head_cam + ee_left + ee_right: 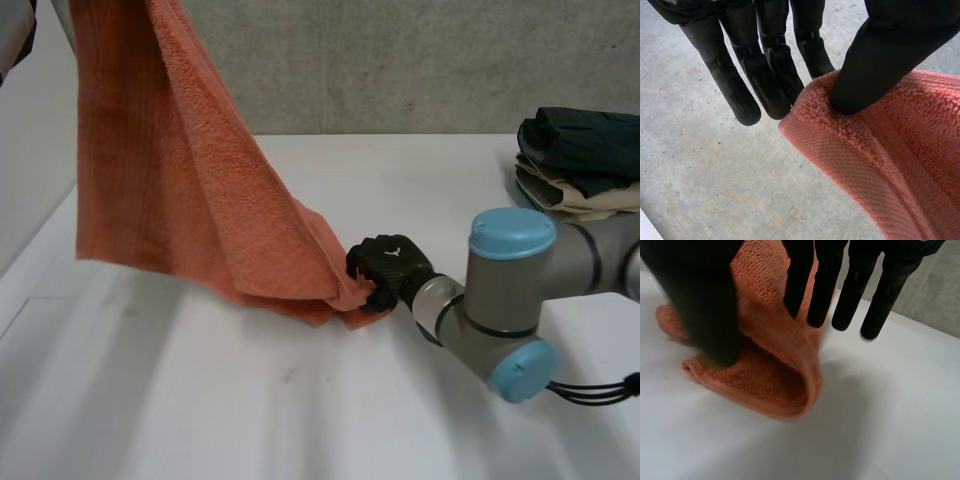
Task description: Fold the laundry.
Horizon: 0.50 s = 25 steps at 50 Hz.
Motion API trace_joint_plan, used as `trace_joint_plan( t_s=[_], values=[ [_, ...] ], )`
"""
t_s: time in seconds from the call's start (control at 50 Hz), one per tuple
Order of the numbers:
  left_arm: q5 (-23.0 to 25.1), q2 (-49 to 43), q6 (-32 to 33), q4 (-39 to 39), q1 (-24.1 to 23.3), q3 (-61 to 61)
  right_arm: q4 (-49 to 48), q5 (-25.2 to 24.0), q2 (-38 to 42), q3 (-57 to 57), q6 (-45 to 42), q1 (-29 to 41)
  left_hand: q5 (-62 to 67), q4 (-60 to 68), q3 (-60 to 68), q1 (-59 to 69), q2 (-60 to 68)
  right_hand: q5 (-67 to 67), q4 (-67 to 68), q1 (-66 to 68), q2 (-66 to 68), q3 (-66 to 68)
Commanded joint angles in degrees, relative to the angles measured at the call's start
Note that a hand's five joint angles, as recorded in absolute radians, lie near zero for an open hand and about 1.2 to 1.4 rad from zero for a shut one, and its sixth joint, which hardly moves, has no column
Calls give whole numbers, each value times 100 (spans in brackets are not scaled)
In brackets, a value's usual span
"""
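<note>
**On the white table: towel held at one corner, no fold laid yet**

At the fingertips (745,107) of the left hand (890,55), the fingers run straight and close together, and the thumb presses a hemmed corner of the salmon-orange terry-cloth towel (890,165) against them. It is a pinch, not a wrap. This corner is held up in the air, with the grey concrete wall (700,165) behind it.

The right hand (388,262) is low at the table surface. Its fingers (822,290) are straight and slightly spread on one side of a ridge of cloth, with the thumb on the other side, so the towel's lower corner lies between them, not yet pinched. That corner is doubled over and rests on the white table (300,400).

Between the two hands the towel slopes down from high on the robot's left to the table near the middle. It hangs in loose lengthwise pleats with one lower edge free above the table. The right arm (510,290) reaches in from the right.

A stack of dark and beige garments (580,160) sits at the far right of the table, well apart from the towel.

Assessment: the stack looks finished. The towel is at the spreading stage only. It has yet to be laid flat, folded and set aside.
</note>
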Motion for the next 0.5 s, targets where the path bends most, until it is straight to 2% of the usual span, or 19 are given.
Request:
trace_joint_plan(
  t_s=[0.02,0.06,0.08,0.14,0.16,0.24,0.34,0.5],
  values=[
    [-24,115,16,-4,85,-113,39,342,189,-288,157,86,1384,1141,1179,1495,1160,4300,4194,4206,4157,4190],
    [-6,141,25,-4,120,-201,-48,473,-135,-86,61,60,1384,1141,1179,1495,1160,4300,4194,4206,4157,4190],
    [2,185,34,-22,181,-324,-83,509,-712,46,-44,-53,1384,1141,1179,1495,1160,4300,4194,4206,4157,4190],
    [20,247,69,-65,365,-570,4,500,-1742,153,-404,-527,1384,1141,1179,1495,1160,4300,4194,4206,4157,4190],
    [37,264,78,-127,540,-719,196,483,-2381,153,-779,-851,1384,1141,1179,1495,1160,4300,4194,4206,4157,4190],
    [46,265,78,-372,1014,-1018,1108,351,-3492,-196,-1729,-1371,1384,1141,1179,1495,1160,4300,4194,4206,4157,4190],
    [73,265,78,-794,1411,-1353,2147,316,-3785,-901,-2382,-1496,1384,1141,1179,1495,1160,4300,4194,4206,4157,4190],
    [108,-24,148,-1524,1474,-1731,3010,456,-3452,-1016,-3322,-1549,1384,1141,1179,1495,1160,4300,4194,4206,4157,4190]
  ],
)
